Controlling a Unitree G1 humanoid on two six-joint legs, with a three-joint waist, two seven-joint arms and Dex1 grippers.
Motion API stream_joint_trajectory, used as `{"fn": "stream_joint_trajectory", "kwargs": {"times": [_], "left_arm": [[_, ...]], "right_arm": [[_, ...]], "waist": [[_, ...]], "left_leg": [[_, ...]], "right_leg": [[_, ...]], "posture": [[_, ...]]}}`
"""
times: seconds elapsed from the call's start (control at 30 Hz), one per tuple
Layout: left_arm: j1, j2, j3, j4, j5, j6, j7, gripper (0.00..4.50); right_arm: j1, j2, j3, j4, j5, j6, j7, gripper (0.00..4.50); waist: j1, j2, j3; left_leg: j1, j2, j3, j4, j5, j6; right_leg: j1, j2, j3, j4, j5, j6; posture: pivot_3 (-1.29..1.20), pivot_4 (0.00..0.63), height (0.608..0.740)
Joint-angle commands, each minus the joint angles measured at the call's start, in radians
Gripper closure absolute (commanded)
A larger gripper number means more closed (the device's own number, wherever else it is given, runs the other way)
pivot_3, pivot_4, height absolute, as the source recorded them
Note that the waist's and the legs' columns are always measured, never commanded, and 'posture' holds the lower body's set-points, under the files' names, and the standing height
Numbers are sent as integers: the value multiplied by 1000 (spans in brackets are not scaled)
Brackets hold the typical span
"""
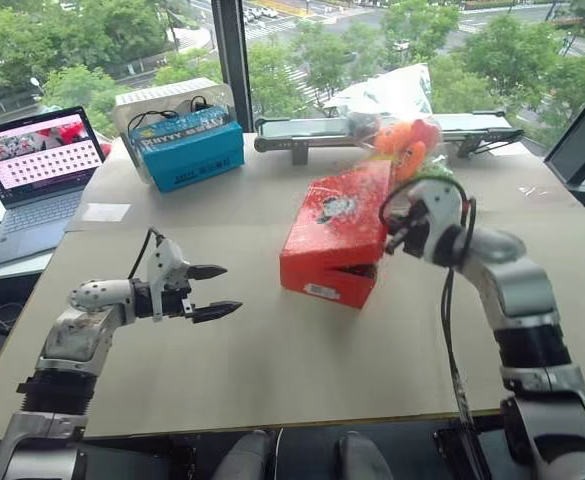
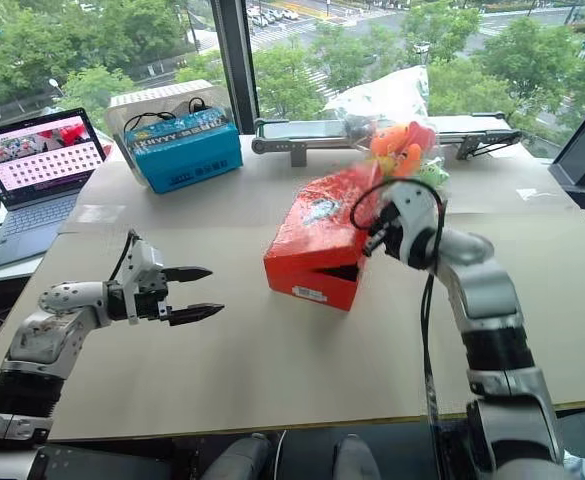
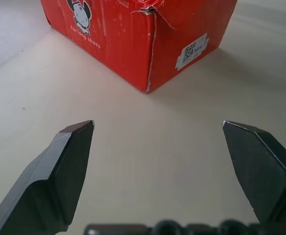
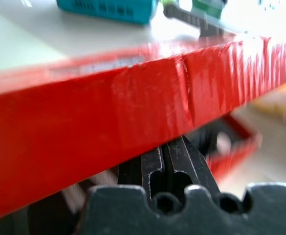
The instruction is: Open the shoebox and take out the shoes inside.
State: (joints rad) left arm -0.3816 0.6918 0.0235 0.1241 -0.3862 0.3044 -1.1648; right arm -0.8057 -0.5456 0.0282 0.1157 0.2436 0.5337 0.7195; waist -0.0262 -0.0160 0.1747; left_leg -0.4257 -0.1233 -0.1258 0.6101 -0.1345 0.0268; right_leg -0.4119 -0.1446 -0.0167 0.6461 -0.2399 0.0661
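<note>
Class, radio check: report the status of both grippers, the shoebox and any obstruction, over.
Left gripper open, clear of the shoebox. Right gripper shut, fingers under the lid edge, lid part-raised. Orange plush toys just behind the box.

Red shoebox [image 1: 334, 232] on the table, lid partly raised.

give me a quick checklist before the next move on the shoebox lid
1. Shoebox lid raised at the right edge: ok, a dark gap shows.
2. Right gripper shut, fingers under the lid edge: ok.
3. Left gripper open and apart from the box: ok.
4. Shoes visible inside: cannot tell.
5. Plush toys close behind the lid's swing: not ok.
</note>
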Motion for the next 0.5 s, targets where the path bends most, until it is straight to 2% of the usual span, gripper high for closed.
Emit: {"fn": "stream_joint_trajectory", "kwargs": {"times": [0.03, 0.1, 0.33, 0.5], "left_arm": [[-9, -6, 11, -25, -4, -21, 5, 0], [-10, -10, 10, -25, -3, -22, 6, 0], [3, -19, 7, -48, -5, -16, 14, 0], [21, -12, 20, -73, -13, -5, 20, 0]], "right_arm": [[-221, 90, 102, 141, -65, -63, 35, 4433], [-338, 176, 143, 275, -100, -104, 25, 4433], [-575, 453, 260, 719, -231, -329, 20, 4433], [-591, 478, 228, 804, -240, -394, 40, 4433]], "waist": [[-13, 0, 0], [-20, 0, 0], [-27, 0, 0], [-20, 0, 0]], "left_leg": [[0, 0, 0, 0, 0, 0], [-1, 0, 0, 0, 2, 2], [-1, 4, 0, -2, 4, 4], [-1, 7, -1, -4, 4, 0]], "right_leg": [[-2, 0, 2, 1, 1, -1], [-4, 2, 2, 2, 2, -1], [-10, 12, 8, 2, 11, -17], [-13, 16, 8, 1, 12, -19]], "posture": [[0, 150, 740], [0, 150, 740], [0, 150, 740], [0, 150, 740]]}}
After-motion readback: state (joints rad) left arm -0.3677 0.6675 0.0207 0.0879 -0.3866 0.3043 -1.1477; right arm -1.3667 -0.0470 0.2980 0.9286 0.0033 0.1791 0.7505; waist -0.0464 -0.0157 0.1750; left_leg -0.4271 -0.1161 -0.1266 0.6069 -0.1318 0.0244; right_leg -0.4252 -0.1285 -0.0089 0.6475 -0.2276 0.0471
